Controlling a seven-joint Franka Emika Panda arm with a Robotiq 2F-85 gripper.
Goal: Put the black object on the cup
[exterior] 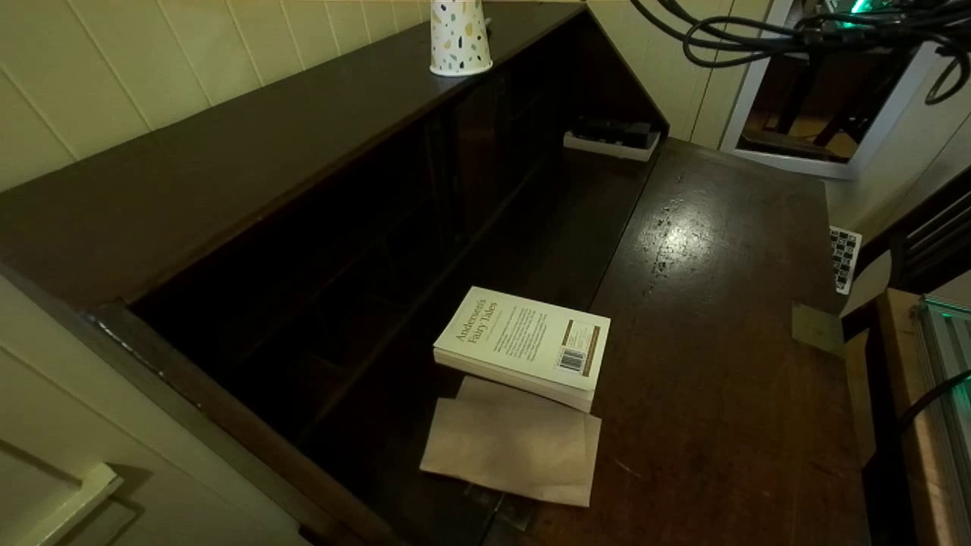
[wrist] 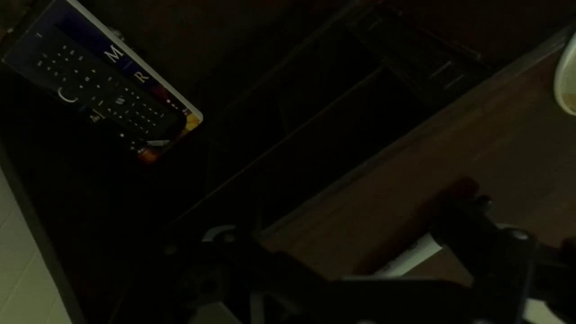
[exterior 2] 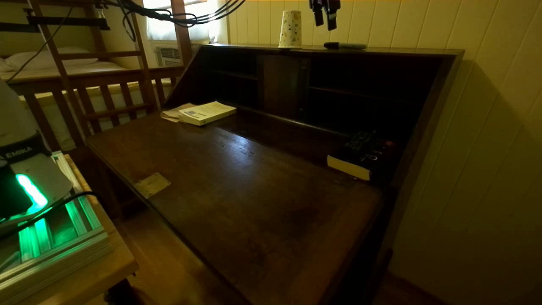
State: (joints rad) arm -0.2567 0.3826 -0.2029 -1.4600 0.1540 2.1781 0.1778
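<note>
The cup [exterior: 460, 42], white with dark and coloured spots, stands mouth-down on the desk's top shelf; it also shows in an exterior view [exterior 2: 290, 30], and its rim in the wrist view [wrist: 569, 81]. My gripper [exterior 2: 325, 25] is open and empty above the shelf, beside the cup; its fingers [wrist: 351, 220] stand apart in the wrist view. The black object with a pale edge [exterior: 611, 136] lies in the desk's corner; it looks like a thick dark book in an exterior view [exterior 2: 364, 154].
A marker [exterior 2: 345, 45] lies on the shelf below my gripper; its pale barrel [wrist: 409, 256] shows between the fingers. A white-covered book [exterior: 523, 341] and brown paper [exterior: 512, 447] lie on the desk [exterior: 721, 379]. Cables [exterior: 728, 38] hang above.
</note>
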